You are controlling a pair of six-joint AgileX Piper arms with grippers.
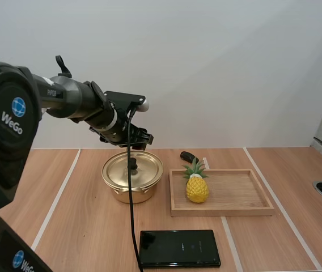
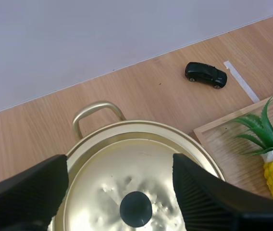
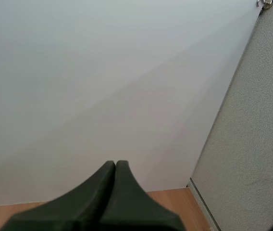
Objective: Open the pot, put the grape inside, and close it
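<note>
— Where is our left pincer (image 2: 119, 166)?

— It hangs over the round golden metal pot (image 1: 118, 192). Its two black fingers (image 2: 28, 192) are spread wide, their ribbed faces turned to each other, with nothing between them.

— And the pot itself?

— It is closed. The dented golden lid (image 2: 103, 192) lies on it, and the lid's round black knob (image 2: 135, 209) sits below the gap between our fingers, clear of both. Just beyond the fingertips we see the pot's looped golden handle (image 2: 98, 113).

— What else lies near that pincer?

— Farther out past its right-hand finger, a small black toy car (image 2: 206, 75) stands on the pale wooden table (image 1: 81, 226). Beside that same finger there is a shallow rectangular wooden tray (image 1: 223, 212), close by the pot. A yellow toy pineapple with green leaves (image 1: 197, 188) stands in the tray at the end nearest the pot. A flat black phone-like slab (image 1: 179, 248) lies on the table on the near side of the pot and tray, well apart from the pincer.

— And our right pincer (image 3: 115, 163)?

— Its fingers are pressed together into one dark wedge that holds nothing, with a strip of the wooden table beneath it.
</note>
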